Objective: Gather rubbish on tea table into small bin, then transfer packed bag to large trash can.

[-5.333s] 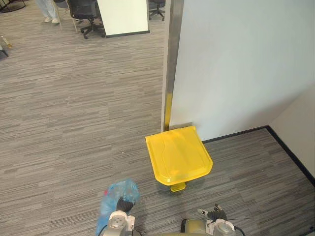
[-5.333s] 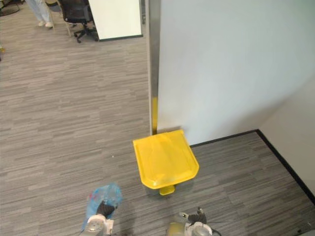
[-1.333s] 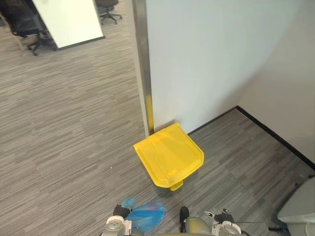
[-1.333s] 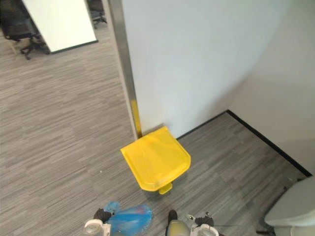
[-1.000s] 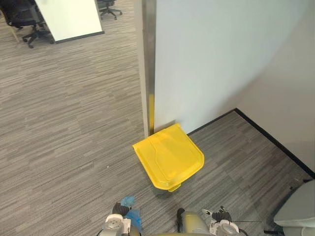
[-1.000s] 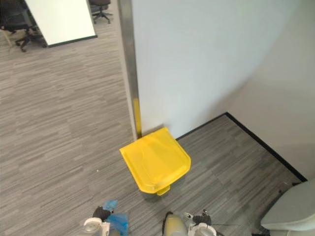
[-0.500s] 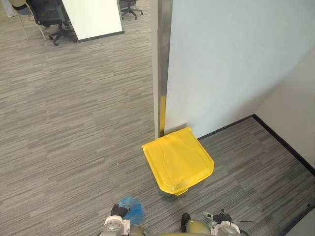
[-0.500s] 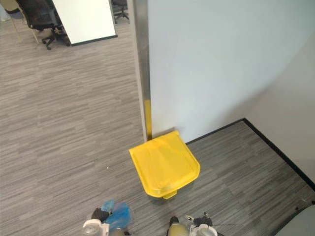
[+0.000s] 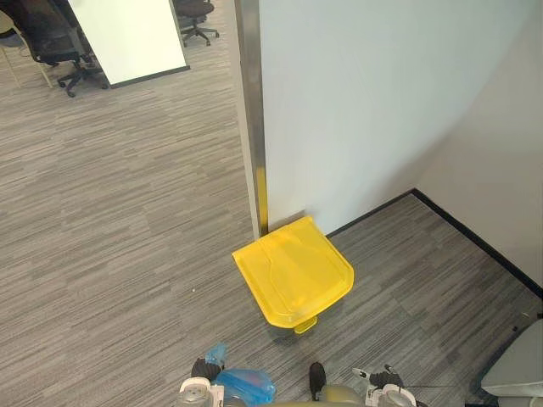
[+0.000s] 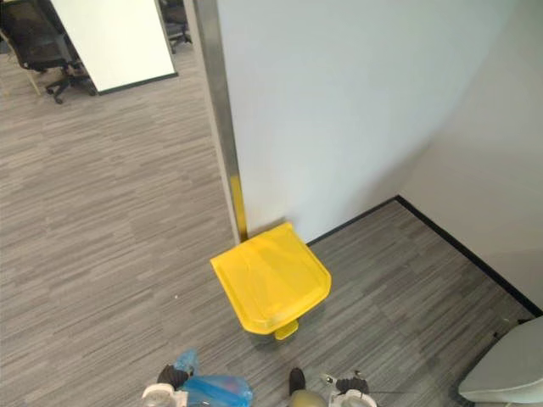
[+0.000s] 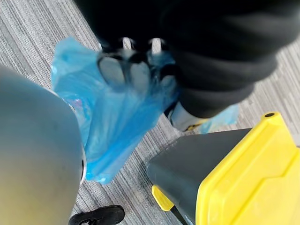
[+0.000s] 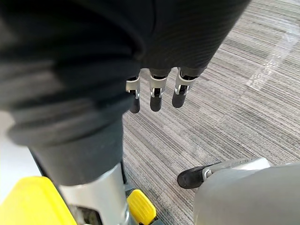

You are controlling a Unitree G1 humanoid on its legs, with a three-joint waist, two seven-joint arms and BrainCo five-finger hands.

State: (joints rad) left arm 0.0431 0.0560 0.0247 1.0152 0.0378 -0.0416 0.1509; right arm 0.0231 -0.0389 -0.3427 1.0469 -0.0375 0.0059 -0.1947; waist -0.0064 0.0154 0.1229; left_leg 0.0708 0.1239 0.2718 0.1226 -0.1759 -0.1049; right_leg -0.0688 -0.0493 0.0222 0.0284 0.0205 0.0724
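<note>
I count: one yellow-lidded trash can, one blue bag, two office chairs, one white board, two hands: left hand, right hand.

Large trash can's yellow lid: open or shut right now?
Shut. The yellow lid lies flat over the grey can, no opening showing; the blue bag is outside it, held in the left hand.

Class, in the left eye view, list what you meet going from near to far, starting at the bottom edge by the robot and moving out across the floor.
blue bag → yellow pedal → yellow bin lid → metal pillar → whiteboard
</note>
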